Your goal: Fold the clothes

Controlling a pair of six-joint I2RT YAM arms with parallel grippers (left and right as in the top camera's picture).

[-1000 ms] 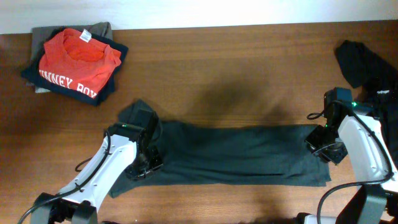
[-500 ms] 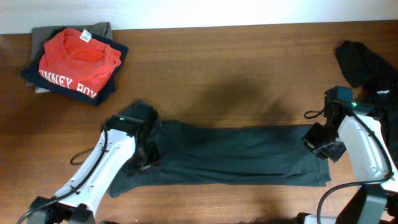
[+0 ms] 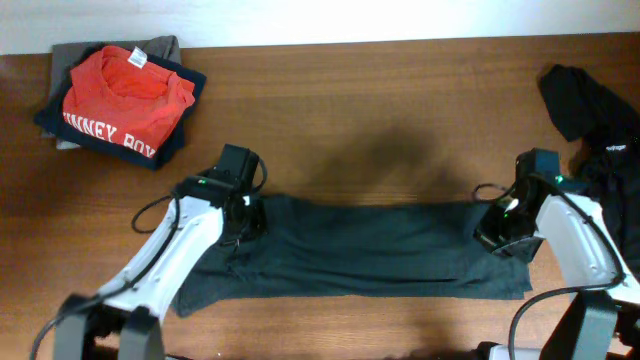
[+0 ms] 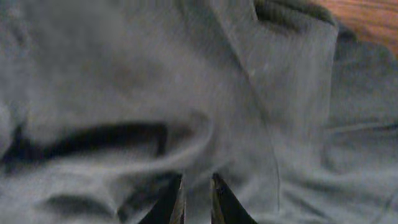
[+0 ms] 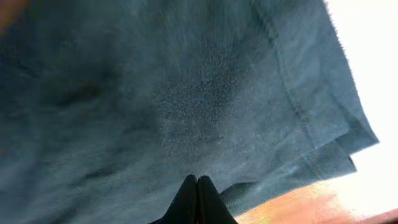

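Observation:
The clothes in work are one dark charcoal garment (image 3: 370,250), lying as a long band across the front of the table (image 3: 350,110). My left gripper (image 3: 245,215) is over its far left corner. In the left wrist view the left gripper (image 4: 198,190) has its jaws nearly together, with nothing caught between them yet. My right gripper (image 3: 497,232) sits on the band's right end. In the right wrist view the right gripper (image 5: 197,182) has its tips meeting on a small raised fold of the cloth (image 5: 186,93), close to the hemmed edge.
A stack of folded clothes with an orange shirt (image 3: 125,95) on top stands at the back left corner. A heap of black garments (image 3: 590,110) lies at the right edge, close behind the right arm.
The left gripper has moved from the band's near left part up to its far left corner and is still closing above the fabric. The right gripper has shifted slightly left and shut.

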